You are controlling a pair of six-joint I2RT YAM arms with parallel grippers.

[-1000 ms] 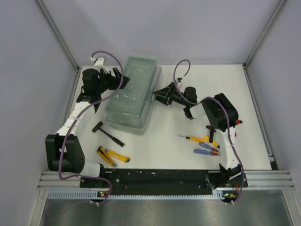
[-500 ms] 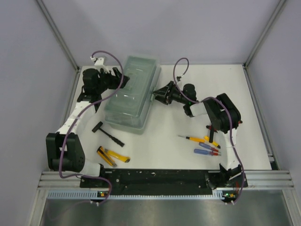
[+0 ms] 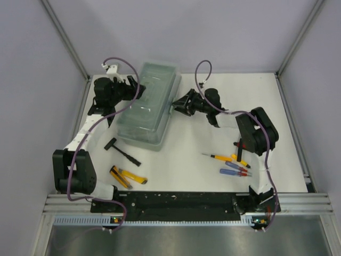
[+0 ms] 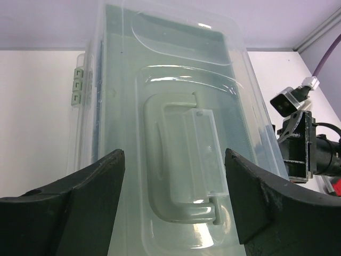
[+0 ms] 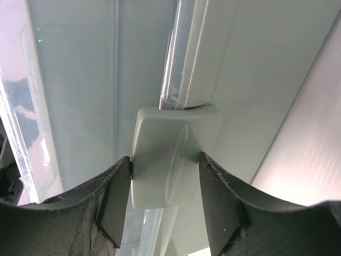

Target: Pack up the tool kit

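Toolbox lies between both end effectors, long axis diagonal, far end close to the back wall. Right end effector is pinched on the side latch. Left end effector is spread wide over the lid handle. Nearer the bases than the left one: hammer, utility knives. Nearer than the right: screwdrivers. Bare desk in between.

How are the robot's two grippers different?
The left gripper is wide open; the right gripper is pinched shut on a latch. The left gripper is at the toolbox's left side, looking across its lid; the right gripper is at its right side. Both are black, have two fingers and are close to the toolbox.
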